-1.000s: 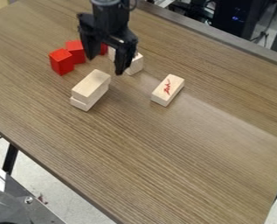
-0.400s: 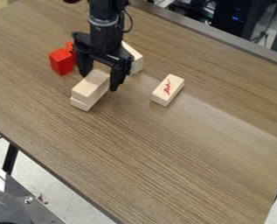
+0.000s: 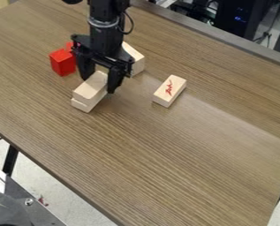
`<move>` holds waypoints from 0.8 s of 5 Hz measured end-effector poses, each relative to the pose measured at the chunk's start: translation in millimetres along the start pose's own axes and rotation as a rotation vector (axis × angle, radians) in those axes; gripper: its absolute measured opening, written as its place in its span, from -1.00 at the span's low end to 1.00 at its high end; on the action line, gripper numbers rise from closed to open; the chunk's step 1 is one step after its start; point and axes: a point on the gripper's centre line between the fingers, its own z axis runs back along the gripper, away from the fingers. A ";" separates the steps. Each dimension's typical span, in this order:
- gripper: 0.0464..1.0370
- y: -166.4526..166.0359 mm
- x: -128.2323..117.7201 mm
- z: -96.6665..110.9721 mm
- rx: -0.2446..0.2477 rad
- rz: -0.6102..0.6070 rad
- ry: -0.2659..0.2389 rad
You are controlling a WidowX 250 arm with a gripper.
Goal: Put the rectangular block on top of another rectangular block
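The gripper point(image 3: 99, 82) hangs at the upper left over a stack of two pale wooden rectangular blocks. Its fingers stand on either side of the far end of the upper block point(image 3: 89, 89) and are still partly open around it. That block rests lengthwise on the lower block point(image 3: 81, 105), whose near end juts out a little. To the right, a separate pale block with red marks point(image 3: 169, 90) lies flat on the table. The right finger covers part of the stack's far right side.
A red block point(image 3: 62, 62) stands left of the gripper, with more red partly hidden behind the arm. Another pale block point(image 3: 138, 63) is just behind the gripper on the right. The wooden table point(image 3: 165, 154) extends toward the front.
The gripper has come down and toward the camera from behind the stack. Its fingers have drawn closer together and are closing around the upper block.
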 end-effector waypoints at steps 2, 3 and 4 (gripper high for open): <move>0.00 1.0 -1.8 0.0 0.017 0.000 0.036; 0.00 -3.6 -3.3 2.4 0.000 0.001 0.057; 0.00 -15.7 -1.1 19.9 -0.042 -0.010 0.033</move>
